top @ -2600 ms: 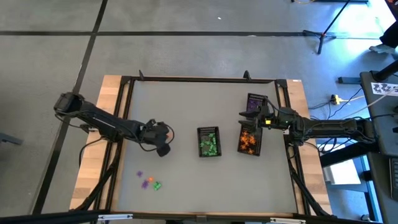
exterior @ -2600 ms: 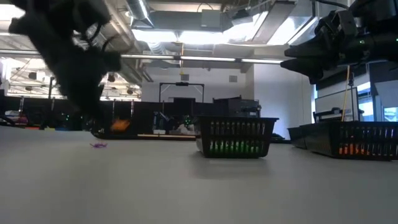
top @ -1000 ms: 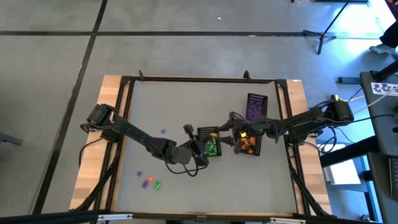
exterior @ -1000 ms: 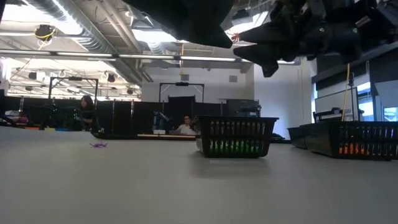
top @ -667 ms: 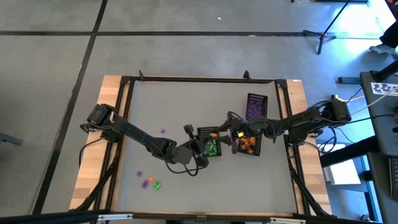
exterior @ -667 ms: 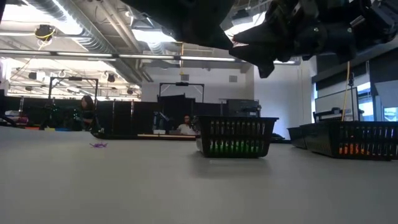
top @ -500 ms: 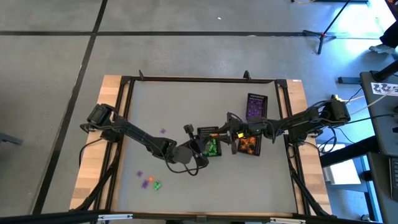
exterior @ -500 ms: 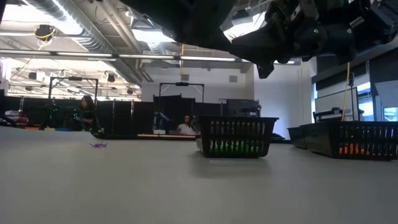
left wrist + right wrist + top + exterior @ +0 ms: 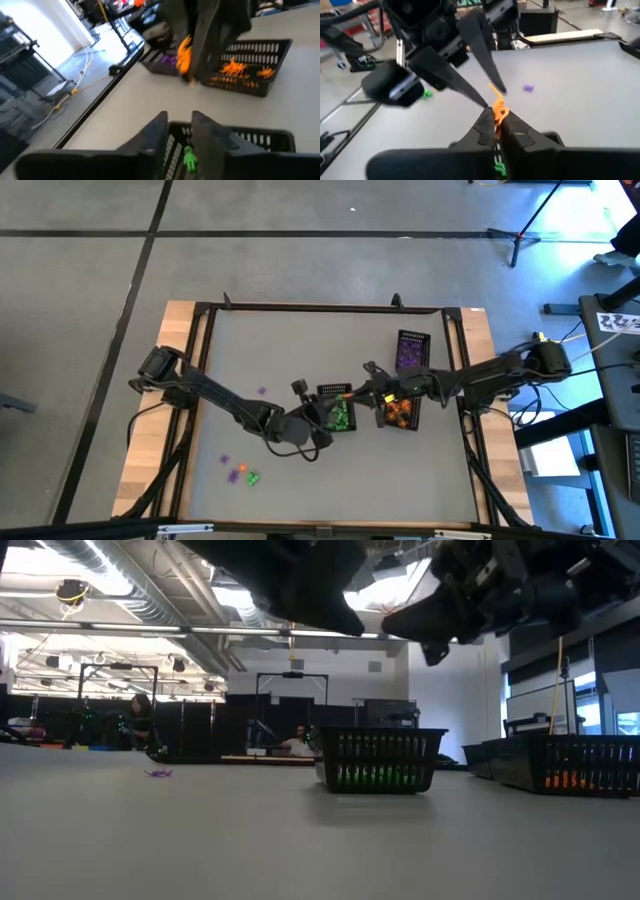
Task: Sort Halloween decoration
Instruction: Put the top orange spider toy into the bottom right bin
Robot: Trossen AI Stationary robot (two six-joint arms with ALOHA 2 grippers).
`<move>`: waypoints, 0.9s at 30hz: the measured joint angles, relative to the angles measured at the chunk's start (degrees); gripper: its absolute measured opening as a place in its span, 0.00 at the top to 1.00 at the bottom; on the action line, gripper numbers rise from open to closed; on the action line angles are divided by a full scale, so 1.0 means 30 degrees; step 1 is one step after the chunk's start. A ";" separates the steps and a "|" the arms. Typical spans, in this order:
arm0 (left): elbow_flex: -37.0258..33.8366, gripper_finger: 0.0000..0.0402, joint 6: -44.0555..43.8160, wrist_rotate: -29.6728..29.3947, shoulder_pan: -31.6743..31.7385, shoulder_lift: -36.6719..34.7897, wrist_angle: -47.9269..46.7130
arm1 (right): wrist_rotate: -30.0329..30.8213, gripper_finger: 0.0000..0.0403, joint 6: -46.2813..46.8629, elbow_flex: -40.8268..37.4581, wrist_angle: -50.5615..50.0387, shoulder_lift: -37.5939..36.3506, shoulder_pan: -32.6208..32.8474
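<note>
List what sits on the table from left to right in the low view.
purple trinket → basket with green pieces → basket with orange pieces

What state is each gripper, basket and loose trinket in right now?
right gripper: shut on orange trinket, above the middle basket.
left gripper: open, empty, just released.
middle basket: holds green trinkets.
orange basket: holds orange trinkets.
purple basket: holds purple trinkets.
loose trinkets: unsorted on the table.
</note>
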 joint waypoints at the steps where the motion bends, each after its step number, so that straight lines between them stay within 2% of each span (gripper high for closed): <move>1: 0.0000 0.77 -0.0396 -0.0233 -0.0098 -0.0223 -0.0666 | 0.0114 0.99 -0.0069 0.0000 -0.0851 -0.0533 0.0003; 5: 0.0000 0.68 -0.1651 -0.0529 -0.0484 -0.1439 -0.3139 | 0.0809 0.97 -0.0100 0.0000 -0.5324 -0.3093 0.0003; 7: -0.0132 0.67 -0.2029 0.0273 -0.0603 -0.2109 -0.4143 | 0.1124 0.96 0.0160 0.0000 -0.7950 -0.4406 0.0003; 12: -0.2055 0.67 -0.3779 0.6017 -0.0070 -0.3641 -0.4171 | 0.1820 0.96 0.2476 0.0000 -1.4466 -0.6924 0.0010; 14: -0.3341 0.67 -0.4506 0.7371 0.0208 -0.3921 -0.3022 | 0.1881 0.96 0.3693 0.0000 -1.6636 -0.7443 0.0017; 18: -0.6194 0.67 -0.5076 0.7804 0.0468 -0.4224 0.1091 | 0.2479 0.95 0.5723 -0.0265 -1.9329 -0.7539 0.0023; 23: -0.8994 0.67 -0.5122 0.7712 0.0662 -0.4231 0.6194 | 0.3692 0.95 0.7289 -0.1304 -1.9776 -0.7539 0.0025; 27: -1.0372 0.67 -0.5252 0.7641 0.0853 -0.4231 0.8335 | 0.3880 0.95 0.7969 -0.1348 -1.9959 -0.7534 0.0025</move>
